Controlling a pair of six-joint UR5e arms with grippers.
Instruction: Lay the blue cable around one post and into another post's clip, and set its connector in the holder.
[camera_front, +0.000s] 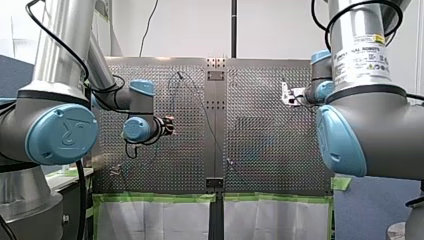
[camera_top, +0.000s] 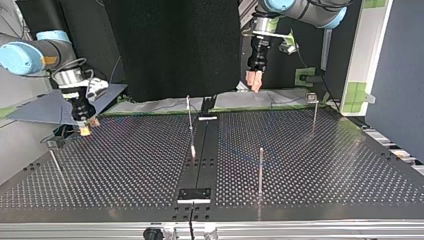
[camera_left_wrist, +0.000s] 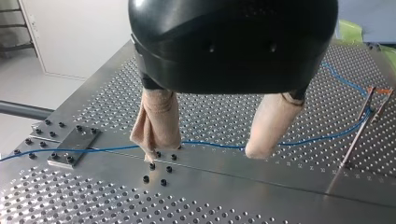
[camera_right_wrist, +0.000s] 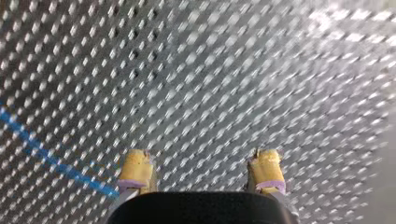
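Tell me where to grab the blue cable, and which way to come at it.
Grip the blue cable on its straight run across the table's plain strip, coming straight down. It is thin and lies flat, so only from above can jaws straddle it. My left gripper hangs open there, jaws roughly in line with the cable; probably turn the wrist first.

Bright, even room light fills the front view: the wall (camera_front: 190, 30) is washed nearly white, and the arms' metal tubes carry soft highlights. The top view is dimmer, with a black backdrop (camera_top: 175, 45) and a pale sheen on the table (camera_top: 320, 200). In the left wrist view the plate gleams, with faint shadow under the beige fingers (camera_left_wrist: 156, 121). The right wrist view is streaked with blur, its holes smeared and glaring; the yellow pads (camera_right_wrist: 136, 170) look crisp.
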